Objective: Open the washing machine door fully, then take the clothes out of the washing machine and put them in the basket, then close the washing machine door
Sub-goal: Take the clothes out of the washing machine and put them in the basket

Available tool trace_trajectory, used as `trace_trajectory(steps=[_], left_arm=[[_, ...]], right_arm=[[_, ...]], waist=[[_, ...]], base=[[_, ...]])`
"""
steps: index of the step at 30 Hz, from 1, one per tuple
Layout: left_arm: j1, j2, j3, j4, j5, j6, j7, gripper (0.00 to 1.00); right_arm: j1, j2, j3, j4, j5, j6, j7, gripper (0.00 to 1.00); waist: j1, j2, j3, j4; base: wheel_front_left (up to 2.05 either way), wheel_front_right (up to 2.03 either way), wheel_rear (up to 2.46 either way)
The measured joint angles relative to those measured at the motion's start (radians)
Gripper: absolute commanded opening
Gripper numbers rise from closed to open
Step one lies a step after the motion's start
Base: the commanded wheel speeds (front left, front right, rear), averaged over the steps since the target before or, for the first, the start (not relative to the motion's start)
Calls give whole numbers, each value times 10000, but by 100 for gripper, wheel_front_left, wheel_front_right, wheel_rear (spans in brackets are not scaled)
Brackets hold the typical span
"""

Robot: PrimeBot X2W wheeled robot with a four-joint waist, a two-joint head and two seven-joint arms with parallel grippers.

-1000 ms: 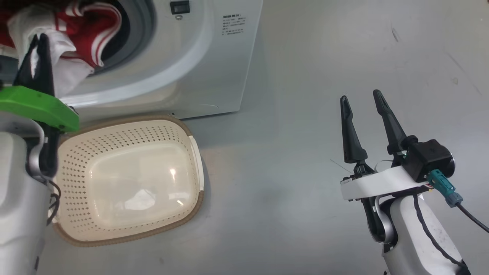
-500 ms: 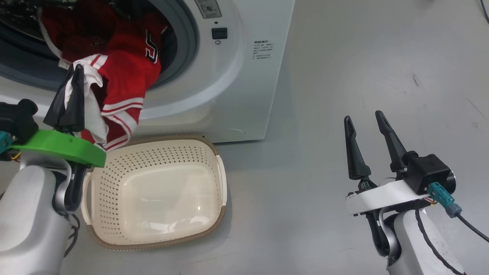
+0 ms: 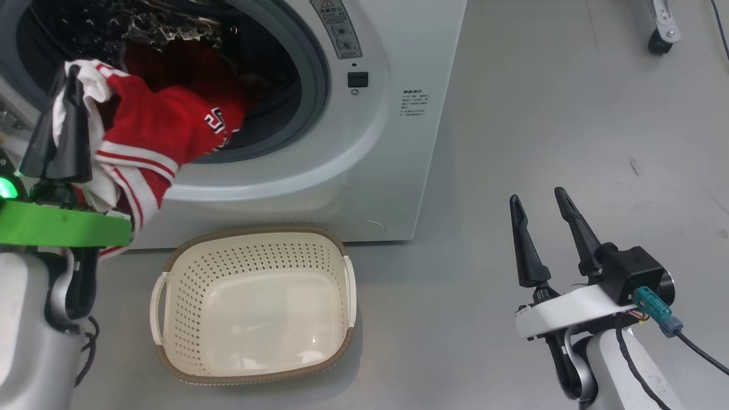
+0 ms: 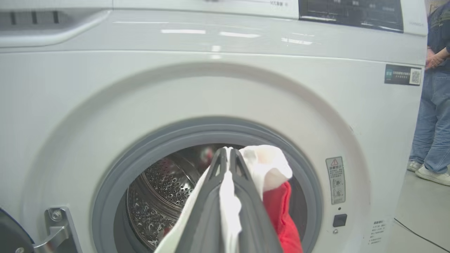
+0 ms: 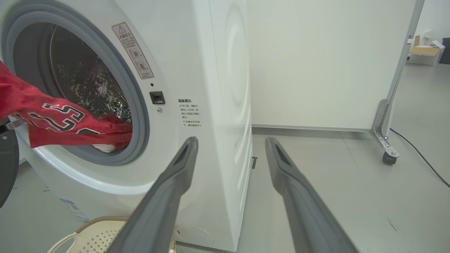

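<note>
At lower centre, the left gripper (image 4: 227, 153) pinched white-and-red clothes (image 4: 270, 168) before the washing machine (image 4: 211, 88) porthole; a person (image 4: 434, 116) stood far right.

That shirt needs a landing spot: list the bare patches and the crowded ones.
Free: inside the basket, bare within its brown rim; the floor between the basket and the open right gripper; the floor right of the washing machine. Crowded: the porthole, where the clothes trail out, pinched in the shut left gripper.
</note>
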Motion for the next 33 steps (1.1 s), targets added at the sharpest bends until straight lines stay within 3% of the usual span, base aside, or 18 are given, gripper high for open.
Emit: trace_trajectory(steps=[11, 19, 27, 33], left_arm=[[989, -153, 234, -1337, 213, 2, -44, 0], [1054, -387, 918, -2945, 474, 0, -54, 0], [1732, -405, 608, -3089, 585, 0, -54, 0], [2671, -360, 79, -2364, 512, 0, 654, 0]], right_arm=[[221, -2, -13, 23, 0, 67, 0, 100], [255, -23, -96, 13, 0, 151, 0, 100], [262, -38, -82, -54, 0, 155, 0, 100], [262, -35, -21, -115, -2, 157, 0, 100]], waist=[[0, 0, -330, 15], [0, 0, -320, 11], [0, 0, -335, -5], [0, 0, -147, -53]], base=[[0, 0, 0], [0, 0, 0], [0, 0, 0], [0, 0, 0]])
